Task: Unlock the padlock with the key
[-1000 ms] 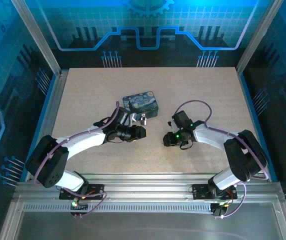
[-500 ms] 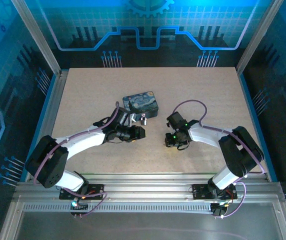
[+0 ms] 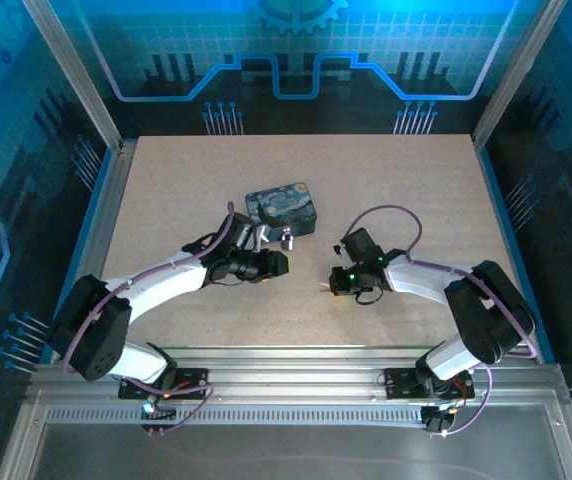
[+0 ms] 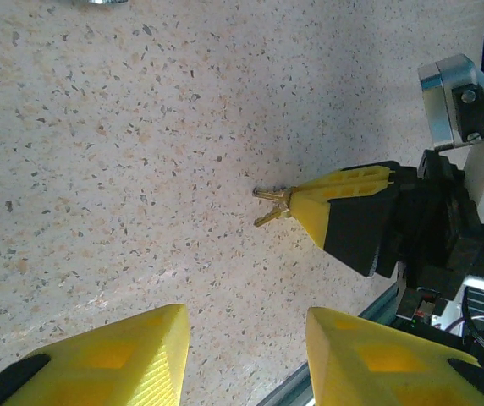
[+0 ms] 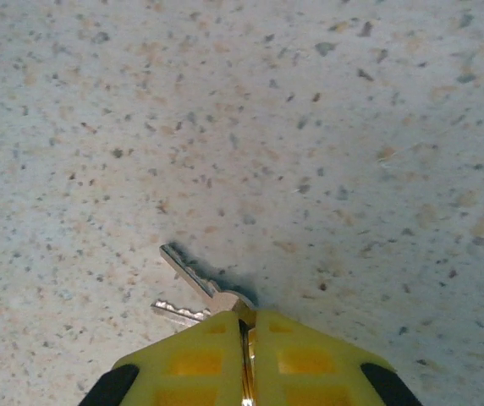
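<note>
Right end effector [image 5: 246, 326] pinching key [image 5: 193, 277] by head, blades poking out over tabletop [image 5: 352, 127]. Left end effector [image 4: 242, 347] spread, empty. Padlock [image 3: 287, 240] seemingly beside box [image 3: 284, 208]. We'd lift slowly — confirm firm pinch, no blade swivel.

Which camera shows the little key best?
The right wrist camera. The key is close up there, its blade sticking out of the shut right hand. The left wrist camera shows it smaller, from the side, pinched in that hand. From the top camera it is just a tiny pale sliver.
</note>
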Robot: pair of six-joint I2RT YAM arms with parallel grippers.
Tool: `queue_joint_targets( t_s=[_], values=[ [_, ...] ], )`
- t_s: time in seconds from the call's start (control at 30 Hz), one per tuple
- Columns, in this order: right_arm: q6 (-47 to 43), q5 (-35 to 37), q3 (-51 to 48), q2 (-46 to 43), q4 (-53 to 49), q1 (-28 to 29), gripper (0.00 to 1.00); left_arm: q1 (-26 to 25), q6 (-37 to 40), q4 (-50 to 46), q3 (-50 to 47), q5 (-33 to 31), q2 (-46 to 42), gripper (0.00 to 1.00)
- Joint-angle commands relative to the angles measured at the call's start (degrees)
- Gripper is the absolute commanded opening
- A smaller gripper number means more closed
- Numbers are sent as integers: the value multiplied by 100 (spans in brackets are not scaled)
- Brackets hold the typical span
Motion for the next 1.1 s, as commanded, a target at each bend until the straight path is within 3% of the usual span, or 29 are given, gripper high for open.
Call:
queue_joint_targets(
  t_s=[0.0, 0.63, 1.07],
  values=[
    [58, -498, -247, -272, 458, -144, 0, 30, 190, -66, -11, 86, -32, 42],
    [101, -1354, -185, -860, 678, -387, 0, -255, 100, 702, 132, 607, 481, 41],
    [63, -1406, 167, -1032, 400, -113, 0, -420, -110, 1328, 240, 677, 796, 35]
  ],
)
